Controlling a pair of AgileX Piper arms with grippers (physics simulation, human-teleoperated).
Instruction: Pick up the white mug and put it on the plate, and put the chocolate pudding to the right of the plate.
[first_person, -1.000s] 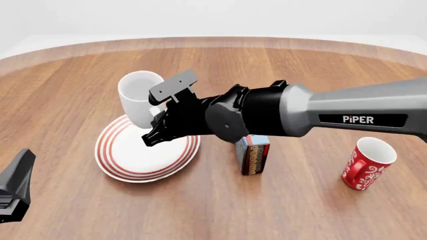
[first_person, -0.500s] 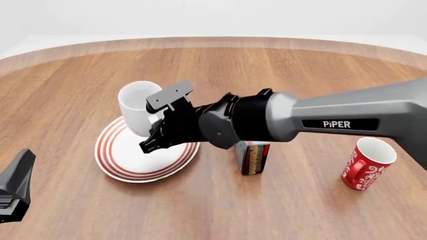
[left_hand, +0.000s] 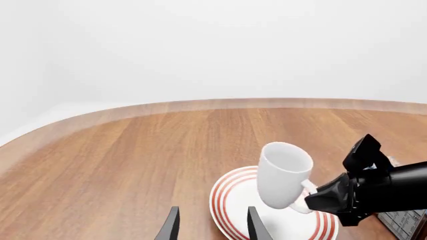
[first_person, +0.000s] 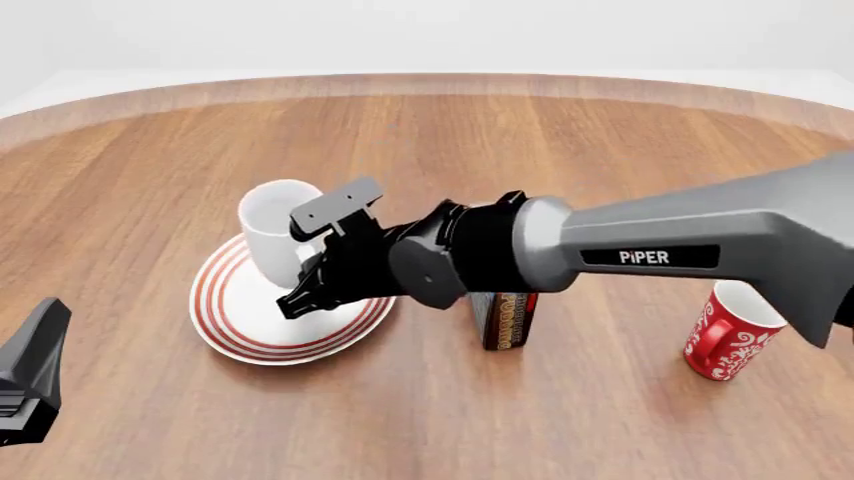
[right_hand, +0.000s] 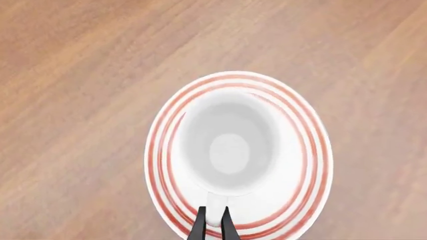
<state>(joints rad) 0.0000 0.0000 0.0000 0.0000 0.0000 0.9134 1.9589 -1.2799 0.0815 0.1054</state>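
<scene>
Front view. The right gripper (first_person: 310, 262) reaches in from the right side and is clamped on the handle of the white mug (first_person: 278, 240), which hangs tilted over the far part of the plate (first_person: 240, 330); whether the mug's base touches the plate cannot be told. The mug lies just to the left of the gripper's fingertips, mouth upward and leaning away. The chocolate pudding (first_person: 505, 318) stands upright on the table (first_person: 160, 150), just to the right of the plate and partly hidden behind the right arm. A red mug (first_person: 721, 335) stands well apart to the right. The left gripper (first_person: 30, 375) sits at the lower left edge, apart from everything; its jaw state cannot be told here.

Left wrist view. The left gripper (left_hand: 212, 227) shows two fingers spread apart with nothing between them. Beyond them the white mug (left_hand: 283, 175) leans over the plate (left_hand: 230, 205), its handle pinched by the right gripper (left_hand: 313, 197).

Right wrist view. The right gripper (right_hand: 213, 225) has its fingers closed on the mug handle. The white mug (right_hand: 230, 147) is seen from above, directly ahead of the fingertips, centred over the plate (right_hand: 313, 165).
</scene>
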